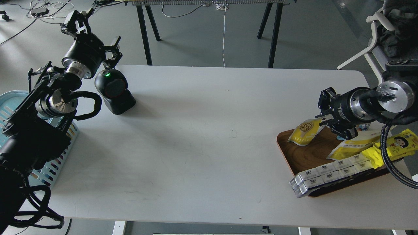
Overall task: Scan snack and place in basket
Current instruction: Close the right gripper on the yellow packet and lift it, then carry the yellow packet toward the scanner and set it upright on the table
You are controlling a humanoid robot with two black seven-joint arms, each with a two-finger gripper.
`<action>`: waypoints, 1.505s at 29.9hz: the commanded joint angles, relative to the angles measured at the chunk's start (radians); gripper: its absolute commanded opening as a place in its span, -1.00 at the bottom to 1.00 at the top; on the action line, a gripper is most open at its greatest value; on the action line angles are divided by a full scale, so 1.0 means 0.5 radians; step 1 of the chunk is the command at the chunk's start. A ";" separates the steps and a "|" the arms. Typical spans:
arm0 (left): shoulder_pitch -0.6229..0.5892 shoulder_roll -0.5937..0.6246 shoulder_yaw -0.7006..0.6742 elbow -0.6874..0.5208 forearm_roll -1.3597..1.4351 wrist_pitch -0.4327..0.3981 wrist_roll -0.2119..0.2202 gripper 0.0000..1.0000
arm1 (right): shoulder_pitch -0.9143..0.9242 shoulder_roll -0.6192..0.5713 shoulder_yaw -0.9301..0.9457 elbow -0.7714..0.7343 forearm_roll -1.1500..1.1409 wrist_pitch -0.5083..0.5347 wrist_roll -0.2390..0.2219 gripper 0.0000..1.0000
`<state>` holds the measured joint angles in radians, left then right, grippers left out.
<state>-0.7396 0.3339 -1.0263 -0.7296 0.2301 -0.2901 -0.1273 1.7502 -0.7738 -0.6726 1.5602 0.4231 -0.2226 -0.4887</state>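
Observation:
The snack (305, 130), a small pouch with a yellow lower half, a white top and a round picture of nuts, lies on the far left corner of the brown wooden tray (310, 156). My right gripper (328, 114) points mostly down at the pouch's white top. I cannot tell if its fingers touch the pouch. The light blue basket (9, 101) sits at the table's left edge, mostly hidden behind my left arm. My left gripper (98, 31) is open and empty, raised beyond the table's far left corner.
A black scanner (114, 91) with a green light stands on the table's far left. The tray also holds a flat pale-yellow pouch (354, 145), bright-yellow cartoon-face packs (392, 145) and white boxes (326, 173). A chair (388, 29) stands at the far right.

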 commanded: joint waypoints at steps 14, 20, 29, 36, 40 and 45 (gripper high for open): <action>0.000 0.007 0.003 -0.001 0.000 0.000 0.000 1.00 | 0.165 -0.318 0.222 0.214 -0.021 -0.055 0.000 -1.00; 0.000 0.007 0.000 -0.001 0.000 0.006 0.000 1.00 | 0.417 -0.315 0.247 0.254 0.003 -0.089 0.000 -1.00; 0.000 0.004 -0.006 -0.001 0.000 0.019 0.000 1.00 | 0.522 -0.042 0.369 0.199 0.095 -0.217 0.000 -1.00; -0.003 0.001 -0.006 -0.004 0.000 0.022 0.003 1.00 | 0.387 0.357 0.578 0.135 0.123 -0.532 0.000 -1.00; -0.006 0.004 -0.006 -0.007 0.000 0.022 0.003 1.00 | 0.243 0.547 0.744 0.070 0.120 -0.532 0.000 -1.00; -0.006 0.004 -0.006 -0.044 0.000 0.028 0.003 1.00 | 0.086 0.728 0.848 0.006 0.120 -0.532 0.000 -1.00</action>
<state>-0.7423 0.3354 -1.0294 -0.7430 0.2300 -0.2775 -0.1258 1.8326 -0.4514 -0.2761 1.5736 0.4835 -0.4888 -0.4887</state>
